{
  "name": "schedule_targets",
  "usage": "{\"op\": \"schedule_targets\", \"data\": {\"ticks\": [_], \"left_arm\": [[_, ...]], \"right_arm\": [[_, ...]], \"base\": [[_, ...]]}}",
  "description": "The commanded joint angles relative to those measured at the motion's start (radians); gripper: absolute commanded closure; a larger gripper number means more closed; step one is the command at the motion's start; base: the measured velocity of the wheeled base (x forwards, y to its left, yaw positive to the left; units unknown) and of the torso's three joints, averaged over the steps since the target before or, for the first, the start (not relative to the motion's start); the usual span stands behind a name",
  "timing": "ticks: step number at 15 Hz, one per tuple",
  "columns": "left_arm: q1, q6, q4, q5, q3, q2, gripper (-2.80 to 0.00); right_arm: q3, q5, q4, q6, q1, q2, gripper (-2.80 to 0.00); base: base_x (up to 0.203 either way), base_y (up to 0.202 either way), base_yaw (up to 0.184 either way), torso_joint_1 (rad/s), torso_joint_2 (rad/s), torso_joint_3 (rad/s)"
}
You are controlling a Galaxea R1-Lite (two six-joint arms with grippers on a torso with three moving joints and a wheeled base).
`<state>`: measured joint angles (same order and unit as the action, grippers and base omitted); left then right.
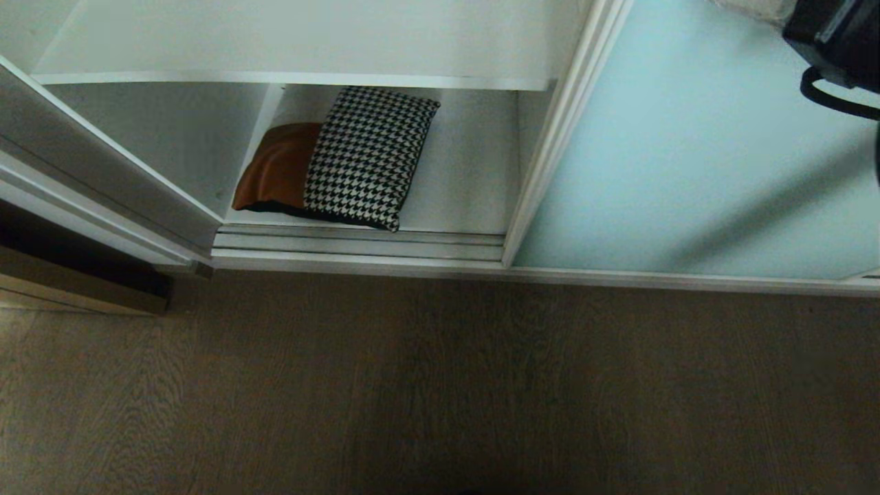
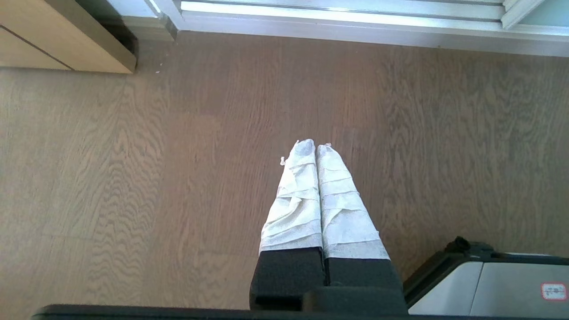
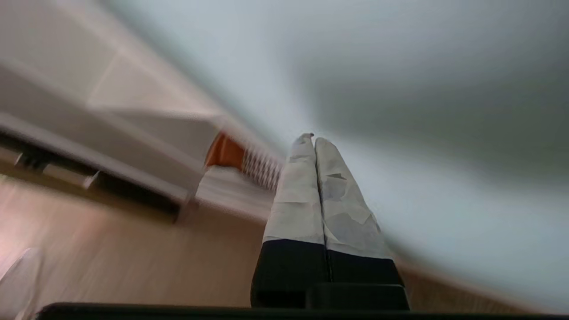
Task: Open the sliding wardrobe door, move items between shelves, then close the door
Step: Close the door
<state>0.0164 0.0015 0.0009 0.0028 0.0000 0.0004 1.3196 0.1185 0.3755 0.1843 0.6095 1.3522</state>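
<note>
Wood floor (image 1: 440, 385) fills the foreground below the wardrobe's silver track (image 1: 357, 240). Slid to the right, the door (image 1: 694, 151) leaves the left bay open. On the bottom shelf (image 1: 460, 172) the cushion (image 1: 344, 158) lies near the front edge, tan end toward the left wall. Before the door glass, the right gripper (image 3: 314, 141) has its fingers pressed together, empty. Over bare floor, the left gripper (image 2: 314, 146) hangs likewise closed and empty.
</note>
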Motion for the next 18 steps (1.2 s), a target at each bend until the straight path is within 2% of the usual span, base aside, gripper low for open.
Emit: {"op": "schedule_targets", "data": {"ticks": [1,4,6,10,15,18], "left_arm": [[0.0,0.0,0.001,0.0,0.002,0.001,0.0],[0.0,0.0,0.001,0.0,0.002,0.001,0.0],[0.0,0.0,0.001,0.0,0.002,0.001,0.0],[0.0,0.001,0.0,0.0,0.002,0.001,0.0],[0.0,0.0,0.0,0.0,0.001,0.001,0.0],[0.0,0.0,-0.001,0.0,0.002,0.001,0.0]], "right_arm": [[0.047,0.02,0.032,0.001,-0.005,0.074,0.0],[0.096,0.071,0.037,0.001,0.045,0.12,0.0],[0.094,0.072,0.034,0.003,0.051,0.121,0.0],[0.109,0.096,0.028,0.001,0.126,0.116,0.0],[0.202,0.167,0.028,-0.014,0.297,0.217,0.0],[0.246,0.174,0.028,-0.05,0.357,0.285,0.0]], "base": [[0.0,0.0,0.0,0.0,0.0,0.0],[0.0,0.0,0.0,0.0,0.0,0.0],[0.0,0.0,0.0,0.0,0.0,0.0],[0.0,0.0,0.0,0.0,0.0,0.0],[0.0,0.0,0.0,0.0,0.0,0.0],[0.0,0.0,0.0,0.0,0.0,0.0]]}}
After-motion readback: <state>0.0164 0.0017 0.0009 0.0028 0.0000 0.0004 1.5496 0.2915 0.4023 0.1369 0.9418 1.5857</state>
